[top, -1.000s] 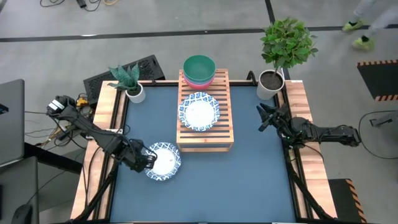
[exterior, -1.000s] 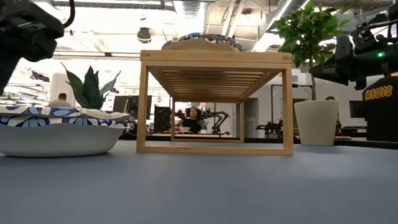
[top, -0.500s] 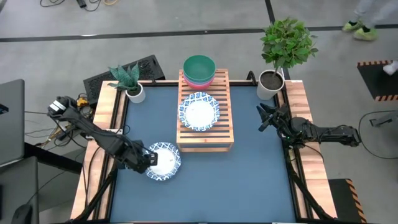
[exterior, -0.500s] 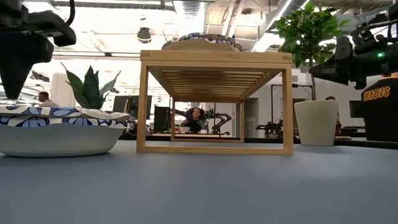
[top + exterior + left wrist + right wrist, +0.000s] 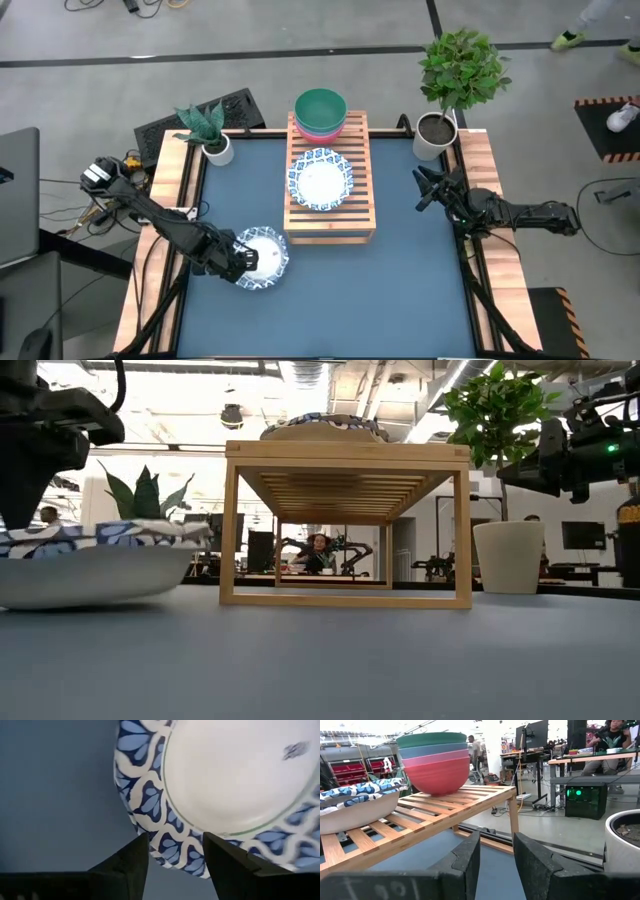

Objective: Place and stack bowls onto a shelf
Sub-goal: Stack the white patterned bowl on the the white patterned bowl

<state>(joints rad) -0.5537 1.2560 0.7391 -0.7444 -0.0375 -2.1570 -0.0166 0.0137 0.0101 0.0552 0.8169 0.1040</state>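
Note:
A blue-and-white patterned bowl (image 5: 264,258) sits on the blue tabletop at the near left. My left gripper (image 5: 238,263) is at its left rim and open. A second patterned bowl (image 5: 322,180) rests on the slatted light-wood shelf (image 5: 352,222). At the shelf's far end a teal-green bowl (image 5: 320,104) is nested in a pink bowl (image 5: 322,131). My right gripper (image 5: 424,190) hovers open and empty at the table's right side, right of the shelf. My left gripper is open at the patterned bowl's left rim (image 5: 172,842), one finger (image 5: 225,865) on the bowl's inner side and the other (image 5: 131,862) outside. The fingers come from above, pointing down. The bowl is tilted, its right rim (image 5: 190,528) raised, its underside low over the table.
A spiky plant in a white pot (image 5: 212,138) stands at the far left corner. A leafy plant in a white pot (image 5: 438,132) stands at the far right, just beyond my right gripper. Bare blue tabletop (image 5: 400,290) lies near and right of the shelf.
My left gripper has come down and a little toward the table's near edge, onto the patterned bowl's left rim. The bowl, level before, now stands tilted with its right rim higher than its left.

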